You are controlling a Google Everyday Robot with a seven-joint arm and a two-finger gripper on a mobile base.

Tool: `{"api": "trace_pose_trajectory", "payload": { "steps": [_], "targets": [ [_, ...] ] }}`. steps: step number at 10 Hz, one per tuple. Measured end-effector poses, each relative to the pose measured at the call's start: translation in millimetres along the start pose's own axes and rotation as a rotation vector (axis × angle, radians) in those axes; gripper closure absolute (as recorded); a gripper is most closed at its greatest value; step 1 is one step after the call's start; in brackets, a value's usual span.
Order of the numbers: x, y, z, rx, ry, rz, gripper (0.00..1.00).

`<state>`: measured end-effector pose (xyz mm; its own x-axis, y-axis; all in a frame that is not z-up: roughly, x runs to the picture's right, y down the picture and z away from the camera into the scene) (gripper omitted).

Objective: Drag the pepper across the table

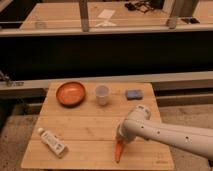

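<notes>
The pepper lies close to the front edge of the table, a little right of the middle, its length running roughly front to back and its tip towards the front edge. The gripper comes down right onto the pepper's rear end, at the tip of the pale arm that reaches in from the front right corner; the arm's own bulk hides the spot where they meet, so I cannot tell whether it clasps the pepper or only bears on it from above. My reading is that the drag is in hand. To do it well, the contact should be kept low and steady, pressing lightly into the wood so the slim piece slides rather than rolls or pivots out sideways, and the path should run along the boards, away from the front edge, which is near enough for the pepper to slip off. The white tube lies near the front left corner. The orange bowl, white cup and blue block line the back edge, well apart from the pepper.
</notes>
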<state>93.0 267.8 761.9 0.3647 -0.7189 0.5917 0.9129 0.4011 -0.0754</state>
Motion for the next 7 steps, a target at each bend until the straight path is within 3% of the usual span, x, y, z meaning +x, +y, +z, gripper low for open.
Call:
{"api": "trace_pose_trajectory", "payload": {
  "steps": [7],
  "targets": [
    [15.6,14.9,-1.6,0.001,-0.003,0.051,0.86]
  ]
}}
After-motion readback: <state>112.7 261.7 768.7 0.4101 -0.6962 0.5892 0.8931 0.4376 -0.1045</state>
